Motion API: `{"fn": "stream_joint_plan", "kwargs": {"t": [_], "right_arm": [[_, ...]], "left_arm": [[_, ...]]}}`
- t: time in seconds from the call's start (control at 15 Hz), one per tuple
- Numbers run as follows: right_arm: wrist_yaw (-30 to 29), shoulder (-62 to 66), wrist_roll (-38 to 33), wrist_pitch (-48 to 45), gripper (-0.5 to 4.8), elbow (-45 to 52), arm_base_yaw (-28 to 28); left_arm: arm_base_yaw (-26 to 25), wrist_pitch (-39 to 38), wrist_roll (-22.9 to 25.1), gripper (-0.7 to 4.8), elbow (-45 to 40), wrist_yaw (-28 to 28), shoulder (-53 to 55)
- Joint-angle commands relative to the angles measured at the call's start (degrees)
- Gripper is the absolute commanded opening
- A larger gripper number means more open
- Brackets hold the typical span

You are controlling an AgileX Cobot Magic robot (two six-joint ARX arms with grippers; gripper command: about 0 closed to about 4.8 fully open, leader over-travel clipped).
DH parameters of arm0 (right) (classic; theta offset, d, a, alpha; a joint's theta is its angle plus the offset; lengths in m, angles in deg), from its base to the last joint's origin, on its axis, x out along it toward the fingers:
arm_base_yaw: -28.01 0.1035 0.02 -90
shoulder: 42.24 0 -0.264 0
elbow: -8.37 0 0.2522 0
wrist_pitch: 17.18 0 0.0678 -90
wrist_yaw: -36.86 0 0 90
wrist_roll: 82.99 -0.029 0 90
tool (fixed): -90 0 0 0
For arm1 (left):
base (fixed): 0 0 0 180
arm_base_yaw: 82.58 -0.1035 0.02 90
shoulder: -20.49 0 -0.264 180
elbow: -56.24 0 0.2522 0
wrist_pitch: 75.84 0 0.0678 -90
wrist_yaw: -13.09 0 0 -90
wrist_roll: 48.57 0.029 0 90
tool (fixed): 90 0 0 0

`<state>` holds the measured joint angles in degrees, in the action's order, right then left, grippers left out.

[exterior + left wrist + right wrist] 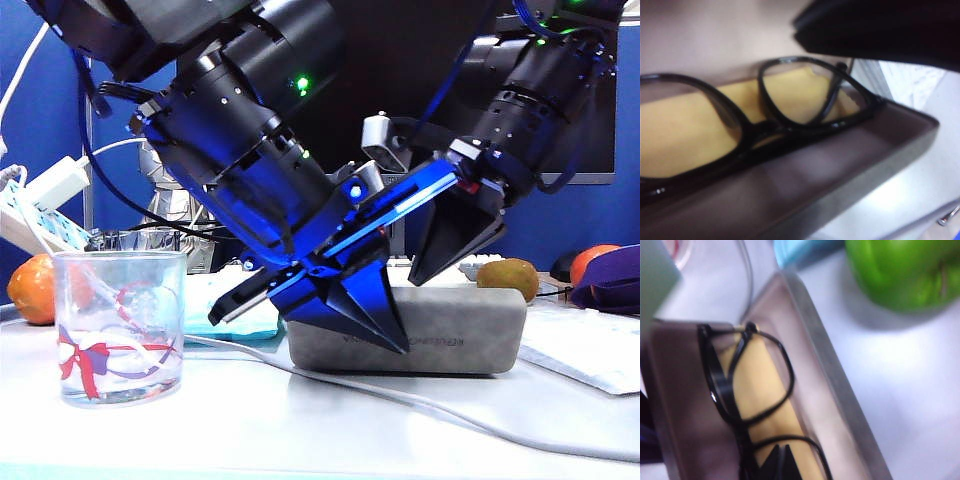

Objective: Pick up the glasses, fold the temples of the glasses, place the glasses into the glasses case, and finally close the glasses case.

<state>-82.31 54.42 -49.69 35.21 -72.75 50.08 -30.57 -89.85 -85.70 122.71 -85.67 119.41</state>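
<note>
- Exterior view: glasses hidden behind both grippers; only glasses case (440,335) front face seen, on white table (330,430), middle.
- Small dark lettering on case face, upside down, too small to read.
- Left wrist view blurred: glasses (790,117) lying inside glasses case (880,150) on yellowish lining, lenses up; frame cut off at picture edge; temples not made out.
- Right wrist view blurred too: glasses (740,405) in open glasses case (835,390), green fruit (905,270) beside on table, partly cut off.
- Left gripper (375,325) angled steeply down, tips low in front of case, jaws closed, nothing seen held.
- Right gripper (430,270) tilted down just above case, jaws closed, nothing seen held.
- Tumbler (120,325) with red ribbon print at left, white cable (450,410) across table front.
</note>
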Motion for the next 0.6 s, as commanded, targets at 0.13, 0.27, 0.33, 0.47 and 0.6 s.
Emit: {"fn": "stream_joint_plan", "kwargs": {"t": [0.13,0.27,0.33,0.47,0.6], "right_arm": [[6.9,-0.6,-3.4,-8.4,-0.02,-0.1,0.1],[9.6,1.0,-3.5,-10.3,-0.02,-0.1,-0.1],[10.3,2.1,-3.5,-10.2,-0.02,-0.1,-0.3],[11.5,3.9,-3.8,-11.0,-0.02,-0.1,-0.7],[12.2,4.8,-5.3,-12.6,-0.02,-0.1,-1.6]], "left_arm": [[0.0,0.3,-0.8,-0.05,0.1,-0.1,0.0],[0.0,0.3,-1.1,-0.05,0.1,-0.1,0.0],[0.1,0.3,-1.1,-0.05,0.1,-0.3,0.0],[0.1,0.3,-1.1,-0.05,0.1,-0.3,0.0],[0.1,0.3,-1.1,-0.05,0.1,-0.5,0.0]]}}
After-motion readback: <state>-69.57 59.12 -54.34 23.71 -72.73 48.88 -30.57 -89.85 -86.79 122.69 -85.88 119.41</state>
